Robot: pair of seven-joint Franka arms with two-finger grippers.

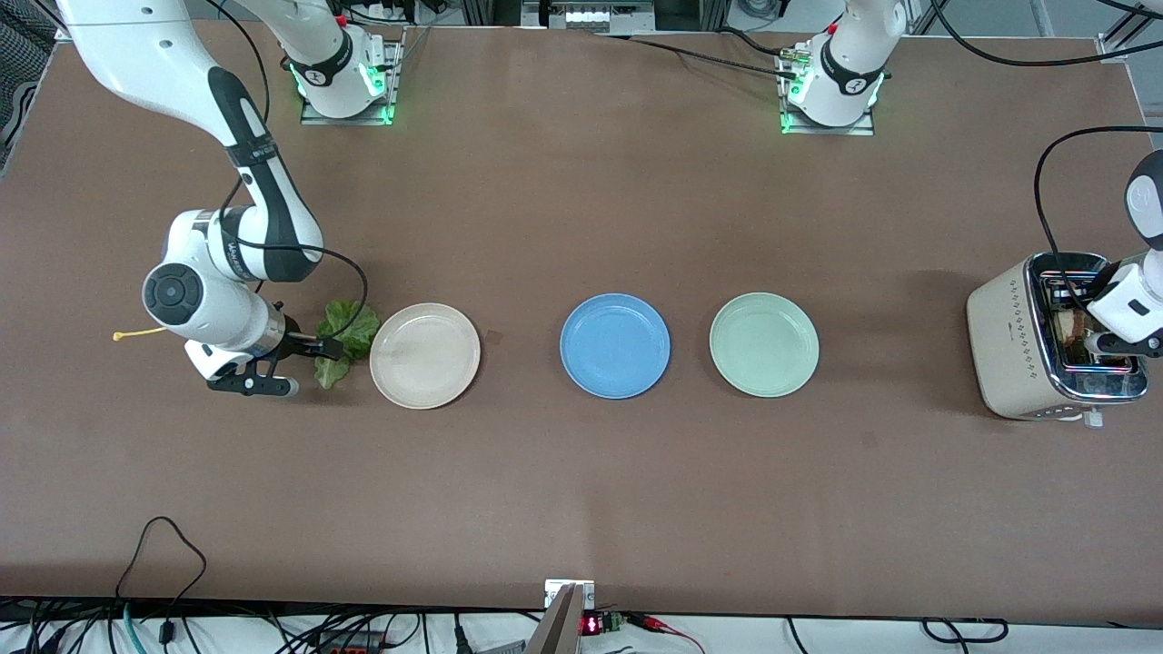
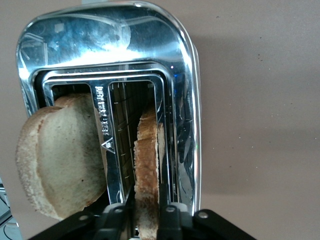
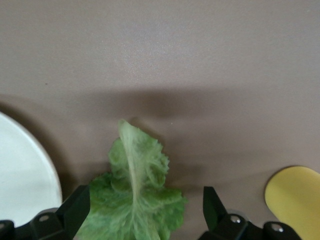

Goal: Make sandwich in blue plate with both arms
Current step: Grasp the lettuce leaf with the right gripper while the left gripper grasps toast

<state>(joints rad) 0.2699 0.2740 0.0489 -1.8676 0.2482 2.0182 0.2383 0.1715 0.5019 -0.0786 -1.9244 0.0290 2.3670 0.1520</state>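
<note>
The blue plate [image 1: 615, 345] lies empty at mid-table between a beige plate [image 1: 424, 355] and a pale green plate [image 1: 764, 344]. A ruffled green lettuce leaf [image 1: 346, 338] lies on the table beside the beige plate. My right gripper [image 1: 307, 365] is open and low at the leaf, which lies between its fingers in the right wrist view [image 3: 134, 205]. My left gripper [image 1: 1104, 343] is in the top of the toaster [image 1: 1018, 338], shut on a toasted bread slice [image 2: 147, 175] standing in one slot. A second slice [image 2: 60, 160] leans out of the other slot.
The toaster stands at the left arm's end of the table. A thin yellow object [image 1: 136, 335] lies by the right arm's wrist and also shows in the right wrist view [image 3: 295, 200]. The beige plate's rim [image 3: 25, 175] is close to the leaf.
</note>
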